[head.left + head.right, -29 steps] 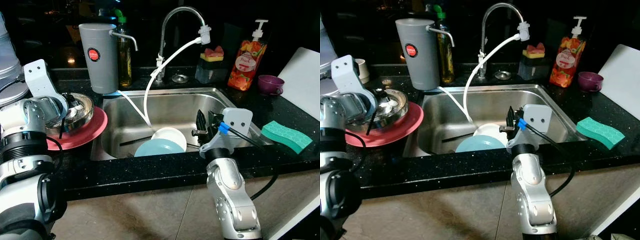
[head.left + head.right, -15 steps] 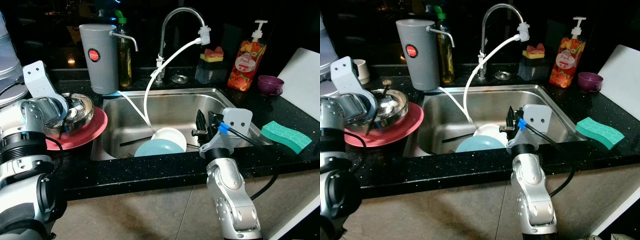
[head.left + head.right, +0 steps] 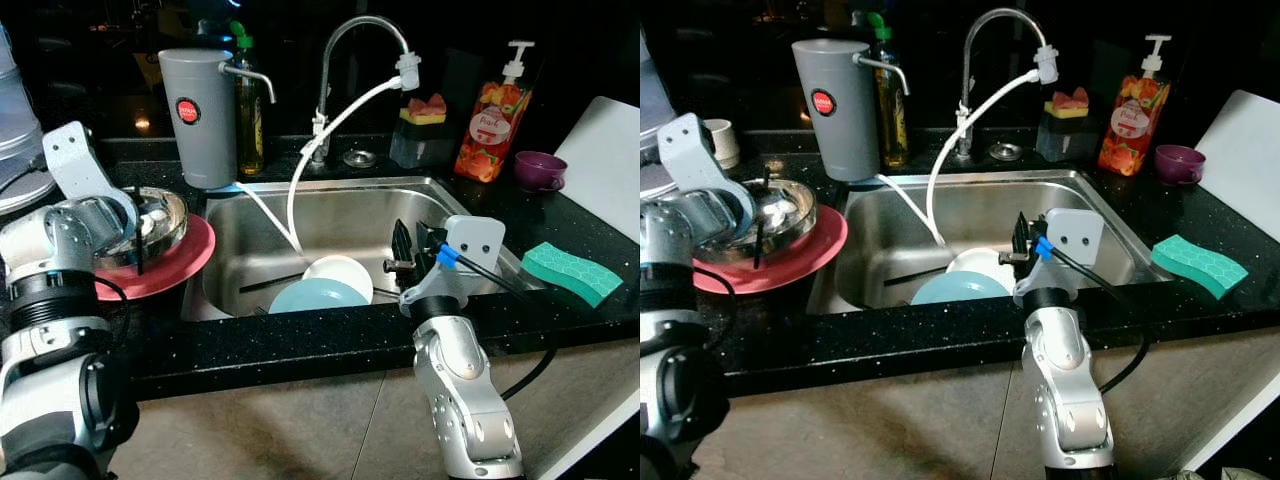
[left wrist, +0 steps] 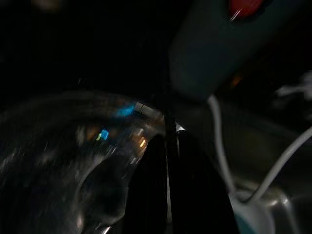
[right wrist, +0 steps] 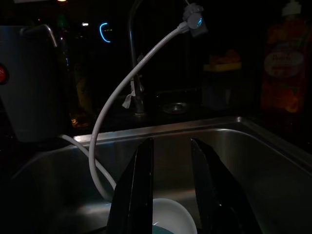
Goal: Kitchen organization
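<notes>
A steel bowl [image 3: 160,215] sits on a pink plate [image 3: 185,262] on the black counter left of the sink [image 3: 330,205]. My left gripper [image 4: 169,139] hovers over the bowl's rim, shut on a thin dark utensil [image 3: 140,250] that stands nearly upright. In the sink lie a white bowl [image 3: 340,272] and a light blue plate [image 3: 318,297], with a dark utensil [image 3: 270,283] beside them. My right gripper [image 5: 170,144] hangs over the sink's front right part, well above and to the right of the white bowl, open and holding nothing.
A grey water filter jug [image 3: 197,115] and an oil bottle [image 3: 249,115] stand behind the sink, beside the faucet [image 3: 345,60] with its white hose. On the right are a soap bottle [image 3: 490,115], purple cup [image 3: 541,168], green sponge [image 3: 572,270] and white board [image 3: 605,160].
My left wrist has tilted back and the thin utensil in its fingers has shifted slightly right over the bowl, standing more upright. The right arm has not moved.
</notes>
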`<state>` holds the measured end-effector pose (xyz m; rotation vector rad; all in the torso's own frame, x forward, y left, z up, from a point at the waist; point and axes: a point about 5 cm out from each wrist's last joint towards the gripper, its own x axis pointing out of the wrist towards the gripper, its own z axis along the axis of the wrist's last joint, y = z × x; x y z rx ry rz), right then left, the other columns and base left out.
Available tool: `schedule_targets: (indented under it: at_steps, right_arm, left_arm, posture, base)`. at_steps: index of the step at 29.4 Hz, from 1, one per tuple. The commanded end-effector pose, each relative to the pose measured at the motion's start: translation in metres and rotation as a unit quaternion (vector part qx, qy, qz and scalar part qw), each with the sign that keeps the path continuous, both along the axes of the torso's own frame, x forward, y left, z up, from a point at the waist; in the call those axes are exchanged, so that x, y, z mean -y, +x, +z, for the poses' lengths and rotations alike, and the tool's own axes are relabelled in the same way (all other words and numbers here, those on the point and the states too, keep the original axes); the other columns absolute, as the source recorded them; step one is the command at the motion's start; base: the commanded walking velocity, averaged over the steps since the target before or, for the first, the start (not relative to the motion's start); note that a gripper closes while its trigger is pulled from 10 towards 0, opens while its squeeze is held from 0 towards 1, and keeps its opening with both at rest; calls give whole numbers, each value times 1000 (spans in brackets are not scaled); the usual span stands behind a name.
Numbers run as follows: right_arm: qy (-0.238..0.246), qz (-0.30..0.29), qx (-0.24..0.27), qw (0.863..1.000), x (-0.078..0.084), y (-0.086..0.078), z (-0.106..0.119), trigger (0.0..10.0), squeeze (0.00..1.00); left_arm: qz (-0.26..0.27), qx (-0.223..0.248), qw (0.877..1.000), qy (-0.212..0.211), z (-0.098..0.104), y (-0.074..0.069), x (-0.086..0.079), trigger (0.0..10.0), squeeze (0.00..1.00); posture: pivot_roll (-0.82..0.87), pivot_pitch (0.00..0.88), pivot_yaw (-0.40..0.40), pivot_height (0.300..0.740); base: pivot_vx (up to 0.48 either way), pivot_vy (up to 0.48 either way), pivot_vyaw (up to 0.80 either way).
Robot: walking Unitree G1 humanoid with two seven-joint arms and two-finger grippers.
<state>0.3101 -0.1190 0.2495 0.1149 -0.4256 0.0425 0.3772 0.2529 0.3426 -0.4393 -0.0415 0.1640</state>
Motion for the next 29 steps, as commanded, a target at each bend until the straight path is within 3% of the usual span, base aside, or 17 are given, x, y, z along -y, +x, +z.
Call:
schedule_targets:
  at_steps: [1,6,8,12,13,14,15,16,21,24,25,29]
  right_arm:
    - [-4,-6,2,1000,2,-1,-1,10000,0]
    - [-3,-7,2,1000,2,-1,-1,10000,0]
    - [-3,-7,2,1000,2,-1,-1,10000,0]
    - [-3,-6,2,1000,2,-1,-1,10000,0]
    - [-3,-6,2,1000,2,-1,0,10000,0]
    - [-3,-6,2,1000,2,-1,0,10000,0]
    - [-2,-6,2,1000,2,-1,0,10000,0]
    - [-3,-6,2,1000,1,-1,0,10000,0]
    - [-4,-11,4,1000,4,-1,1,10000,0]
    - [-3,-15,2,1000,5,-2,0,10000,0]
    - [-3,-15,2,1000,5,-2,0,10000,0]
    - [-2,-15,1,1000,5,-3,-1,10000,0]
  left_arm:
    - [-16,38,999,2,12,-2,6,10000,0]
    - [-85,103,991,30,27,-6,32,10000,0]
    - [-95,108,989,36,27,-6,36,10000,0]
    - [-110,109,982,106,20,-1,56,10000,0]
    - [-104,94,977,159,14,4,64,10000,0]
    - [-104,94,977,159,14,4,64,10000,0]
    - [-101,83,972,197,9,7,69,10000,0]
    - [-111,78,958,253,0,13,81,10000,0]
    - [-143,66,945,285,-10,21,100,10000,0]
    - [-155,61,928,334,-18,25,111,10000,0]
    - [-155,61,928,334,-18,25,111,10000,0]
    - [-203,72,905,368,-33,24,128,10000,0]
  posture:
    - [81,104,-21,740]
    - [77,111,-23,740]
    - [77,111,-23,740]
    - [76,113,-25,740]
    - [73,115,-27,740]
    - [73,115,-27,740]
    - [73,115,-27,740]
    - [70,114,-25,740]
    - [61,114,-20,740]
    - [56,118,-15,740]
    - [56,118,-15,740]
    - [56,118,-15,740]
  base:
    - [0,0,0]
    - [0,0,0]
    - [0,0,0]
    - [0,0,0]
    - [0,0,0]
    - [0,0,0]
    - [0,0,0]
    - [0,0,0]
    - [0,0,0]
    - [0,0,0]
    - [0,0,0]
    - [0,0,0]
